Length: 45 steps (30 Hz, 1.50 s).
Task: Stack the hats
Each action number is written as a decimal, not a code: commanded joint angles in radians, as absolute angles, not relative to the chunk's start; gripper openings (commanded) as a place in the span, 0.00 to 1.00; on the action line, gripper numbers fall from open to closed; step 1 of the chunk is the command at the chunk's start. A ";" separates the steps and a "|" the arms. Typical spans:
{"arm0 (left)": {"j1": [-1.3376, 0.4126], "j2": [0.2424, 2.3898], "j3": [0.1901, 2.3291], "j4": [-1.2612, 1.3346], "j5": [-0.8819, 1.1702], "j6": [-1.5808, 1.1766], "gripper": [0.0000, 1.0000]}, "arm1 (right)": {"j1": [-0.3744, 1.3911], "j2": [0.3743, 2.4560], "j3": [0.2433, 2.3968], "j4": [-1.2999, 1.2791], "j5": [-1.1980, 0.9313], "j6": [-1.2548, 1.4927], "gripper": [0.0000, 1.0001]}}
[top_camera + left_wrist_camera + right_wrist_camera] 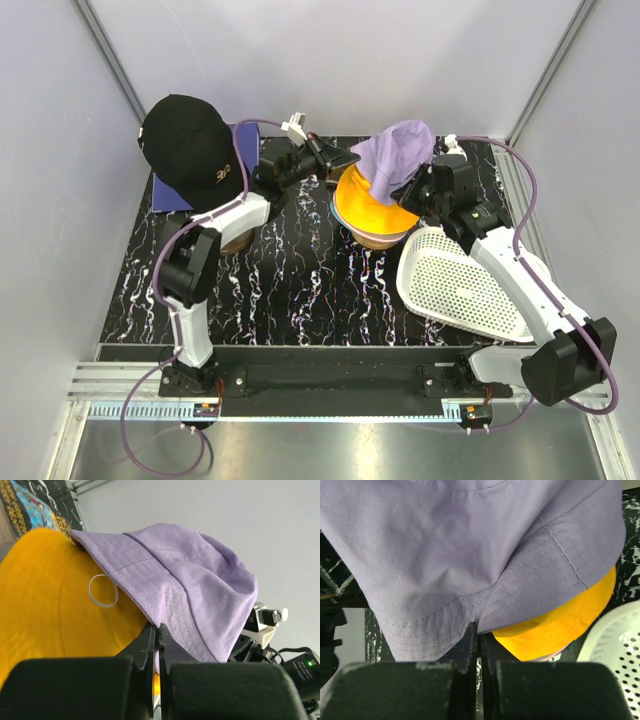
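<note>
I see the left gripper and right gripper both pinching the purple hat, half on the orange hat at one o'clock, while the black cap at ten o'clock looks not stacked yet.

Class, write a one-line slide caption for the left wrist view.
The left gripper pinches the brim of the lavender hat, draped over the orange hat.

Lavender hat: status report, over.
Both shut on brim of lavender hat: left gripper, right gripper. It lies partly over orange hat. Black cap apart, far left, unstacked. Nothing blocking.
</note>
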<state>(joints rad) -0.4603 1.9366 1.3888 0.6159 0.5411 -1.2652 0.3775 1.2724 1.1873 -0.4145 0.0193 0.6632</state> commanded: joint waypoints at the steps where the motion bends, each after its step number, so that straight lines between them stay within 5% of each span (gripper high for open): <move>1: -0.442 1.789 1.301 0.598 0.569 -1.233 0.00 | 0.376 1.210 1.210 -0.483 0.064 0.609 0.00; 9: -0.410 1.680 1.178 0.381 0.604 -1.111 0.00 | 0.374 1.138 1.178 -0.551 0.184 0.542 0.01; 19: -0.414 1.781 1.334 0.178 0.663 -0.914 0.00 | 0.341 1.109 1.083 -0.580 0.215 0.499 0.06; 21: -0.417 1.786 1.368 0.155 0.658 -0.891 0.00 | 0.296 1.091 1.086 -0.580 0.181 0.488 0.13; 23: -0.425 1.792 1.406 0.105 0.647 -0.841 0.00 | 0.255 1.069 1.109 -0.581 0.141 0.468 0.34; 27: -0.426 1.809 1.462 0.008 0.615 -0.772 0.00 | 0.072 1.034 1.152 -0.569 -0.058 0.436 0.59; 34: -0.426 1.844 1.523 -0.097 0.572 -0.690 0.00 | -0.149 1.155 1.129 -0.353 -0.479 0.491 0.66; 45: -0.420 1.885 1.572 -0.153 0.525 -0.667 0.00 | -0.173 1.357 0.933 0.136 -0.643 0.713 0.71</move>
